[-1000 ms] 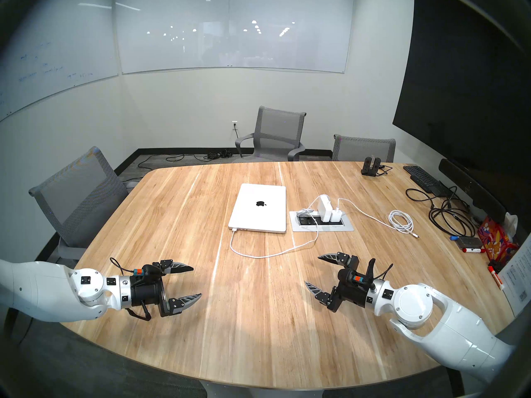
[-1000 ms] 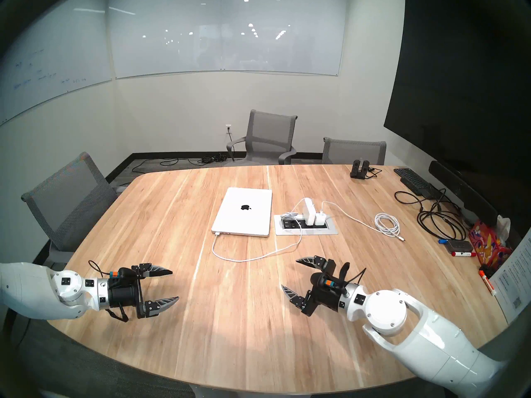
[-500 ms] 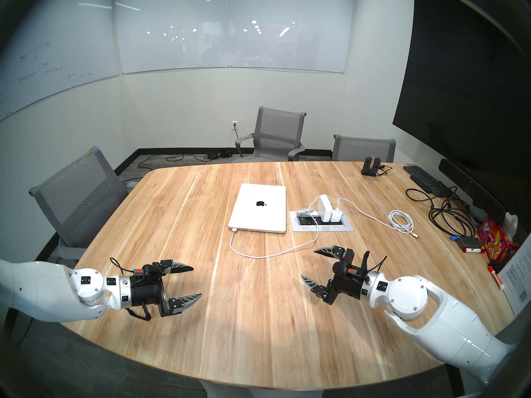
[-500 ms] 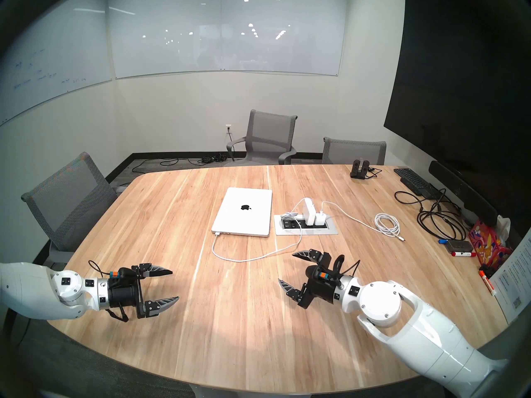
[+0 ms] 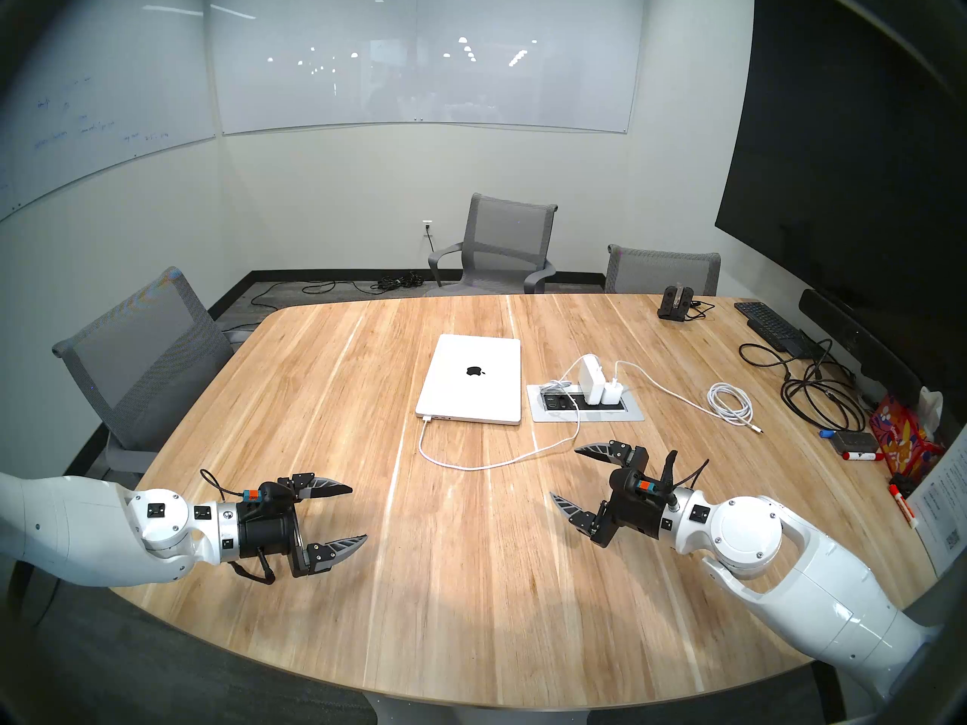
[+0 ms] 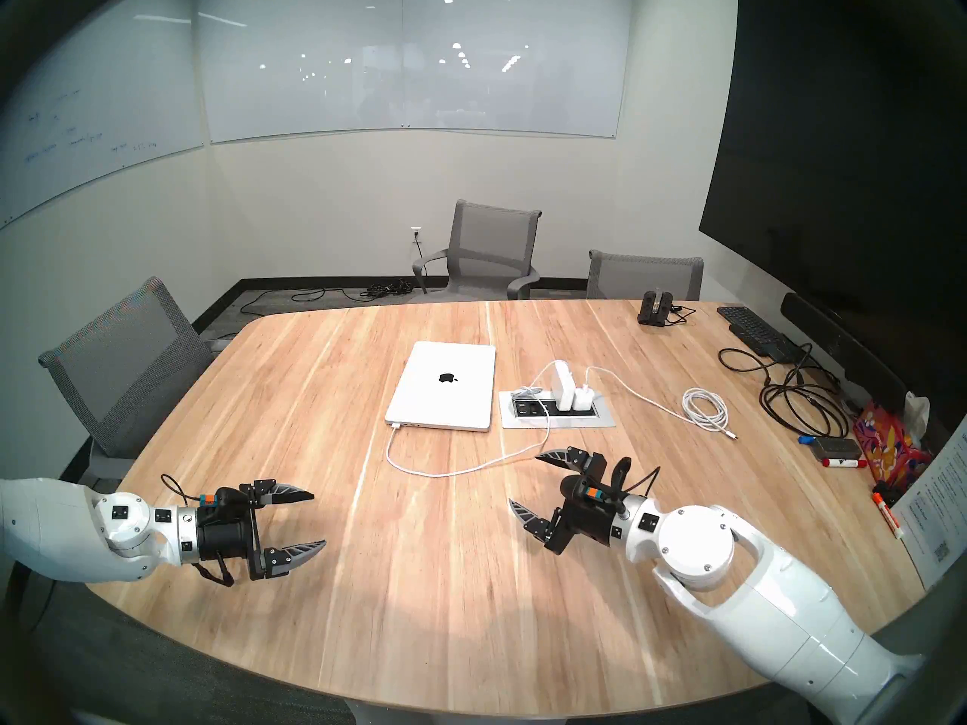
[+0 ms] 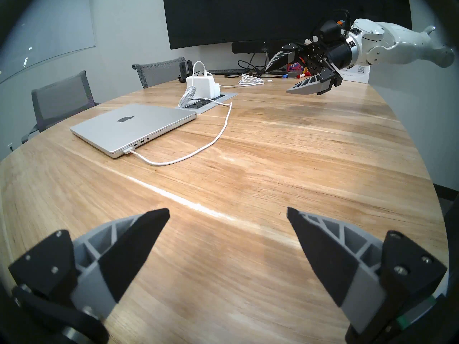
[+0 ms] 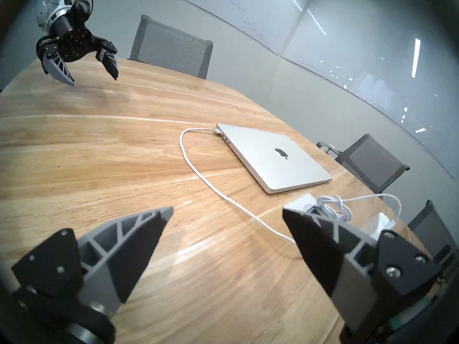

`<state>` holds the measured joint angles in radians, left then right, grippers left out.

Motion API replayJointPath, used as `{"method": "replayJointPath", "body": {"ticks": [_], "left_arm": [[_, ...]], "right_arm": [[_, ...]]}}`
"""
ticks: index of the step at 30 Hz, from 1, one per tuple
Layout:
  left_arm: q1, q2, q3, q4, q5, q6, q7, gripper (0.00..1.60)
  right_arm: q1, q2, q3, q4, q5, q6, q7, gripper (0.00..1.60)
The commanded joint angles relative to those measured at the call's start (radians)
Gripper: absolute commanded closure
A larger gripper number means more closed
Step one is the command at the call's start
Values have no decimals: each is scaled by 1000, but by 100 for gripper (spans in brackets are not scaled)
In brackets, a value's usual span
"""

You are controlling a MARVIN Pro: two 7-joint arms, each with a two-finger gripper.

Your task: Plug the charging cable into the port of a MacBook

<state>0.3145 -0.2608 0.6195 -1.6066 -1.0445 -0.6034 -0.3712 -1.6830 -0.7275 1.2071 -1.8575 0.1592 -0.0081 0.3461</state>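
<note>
The job looks done as far as the views show: the long thin white charging cable (image 5: 473,466) runs from the larger white power brick (image 5: 591,381), standing in the grey outlet panel set into the wooden table (image 5: 471,577), loops across the wood and ends in a small flat connector (image 7: 128,151) seated against the near left corner of the slim silver MacBook (image 5: 473,378), which lies closed with its black apple logo up; whether it is fully home cannot be told from these views, so at most a check remains. The right gripper (image 5: 563,474) hovers above the table near the cable's loop, fingers spread wide, holding and touching nothing. The left gripper (image 5: 359,513) hangs well apart from the laptop, likewise spread and empty.
</note>
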Motion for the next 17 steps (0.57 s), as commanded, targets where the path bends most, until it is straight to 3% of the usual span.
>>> {"method": "replayJointPath", "body": {"ticks": [1, 17], "left_arm": [[-8, -1, -7, 0, 0, -2, 1, 0], [-8, -1, -7, 0, 0, -2, 1, 0]], "right_arm": [[3, 1, 9, -14, 4, -3, -3, 0], [3, 1, 9, -14, 4, -3, -3, 0]]}}
